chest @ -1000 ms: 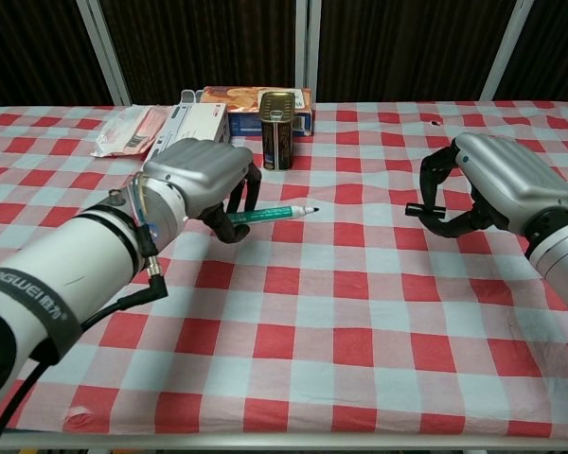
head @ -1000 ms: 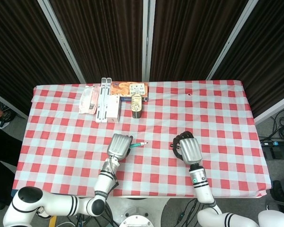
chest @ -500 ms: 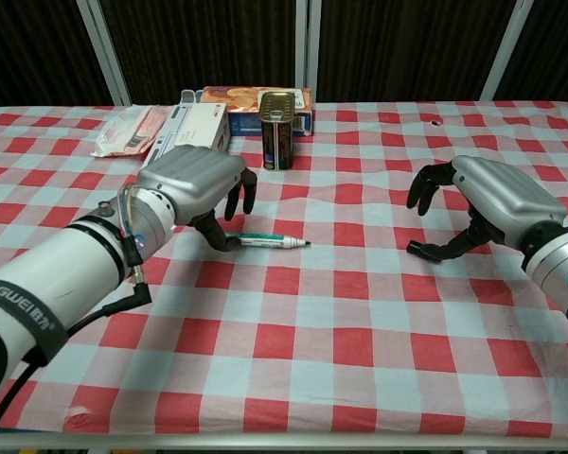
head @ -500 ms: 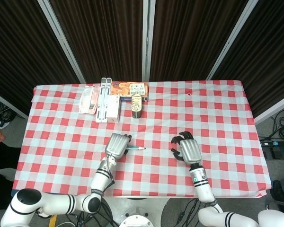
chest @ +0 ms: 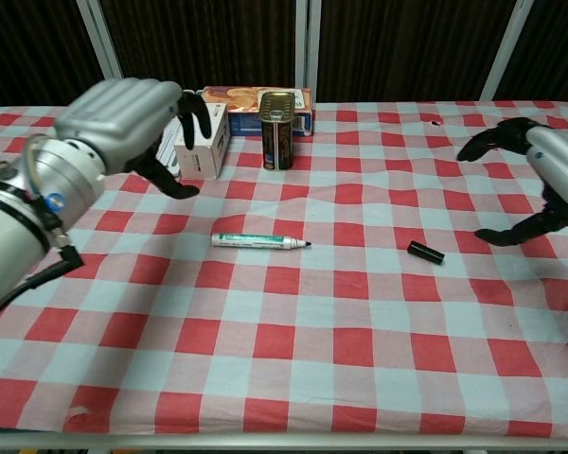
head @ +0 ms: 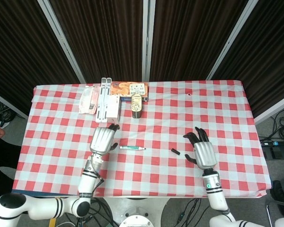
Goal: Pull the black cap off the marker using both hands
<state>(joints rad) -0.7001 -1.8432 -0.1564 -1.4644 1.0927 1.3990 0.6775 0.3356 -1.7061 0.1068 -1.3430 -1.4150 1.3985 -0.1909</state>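
1. Marker [chest: 260, 241] lies flat on the red-and-white checked table [head: 227, 109], near its middle, tip pointing toward the robot's right; black cap [chest: 425, 252] lies apart from it, further right, touching neither the marker nor a hand.
2. Left hand [chest: 123, 118] hovers above the cloth to the left of the marker, fingers spread and holding nothing.
3. Right hand [chest: 549, 184] hovers just right of the cap, fingers apart and empty.
4. Objects at the far side: a dark tin can [chest: 276, 143] standing upright, a white box [chest: 206, 140] beside it, a printed flat box [head: 128, 88] behind the can, and a pink packet [head: 87, 100] at the left.
5. Open cloth surrounds marker and cap on all sides; the far cluster stands well apart from both.
6. Part of the white box is hidden behind the left hand in the chest view; the right hand is cut off by that view's right edge.
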